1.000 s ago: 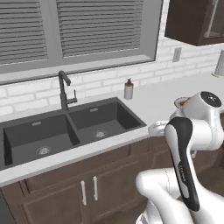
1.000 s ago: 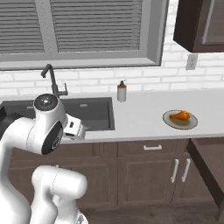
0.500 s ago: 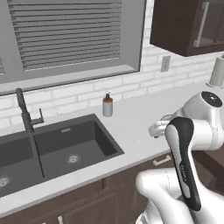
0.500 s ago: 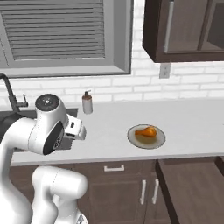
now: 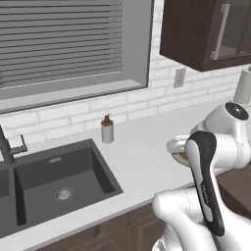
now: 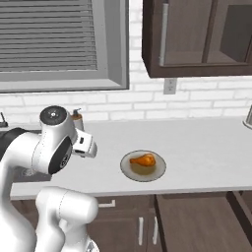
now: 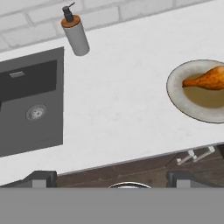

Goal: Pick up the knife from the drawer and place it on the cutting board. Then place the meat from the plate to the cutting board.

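A: Left to right, hand view: sink (image 7: 30,105), soap dispenser (image 7: 75,33) by the brick wall, bare bench (image 7: 118,100), then the plate (image 7: 199,109) with the meat (image 7: 205,78) lying on it.

B: Hand state?

A: The hand (image 7: 109,177) has its two tips wide apart at the bottom of the frame, nothing between them. It hangs above the bench's front edge, well apart from the plate.

B: Knife? Board?

A: Neither can be pointed to. In the right base view the plate (image 6: 143,166) sits near the front of the bench (image 6: 206,147), with drawer fronts below, all but the one at the lower right looking closed.

B: Risks?

A: Order, mainly. The meat is the obvious target, but the knife goes first; grabbing the drumstick now likely breaks the sequence. The drawer is already open, and the handle (image 7: 195,154) is thin, so a slip is plausible. The drumstick is glossy and tapered, so it may roll off the rim if pinched at the narrow tip.
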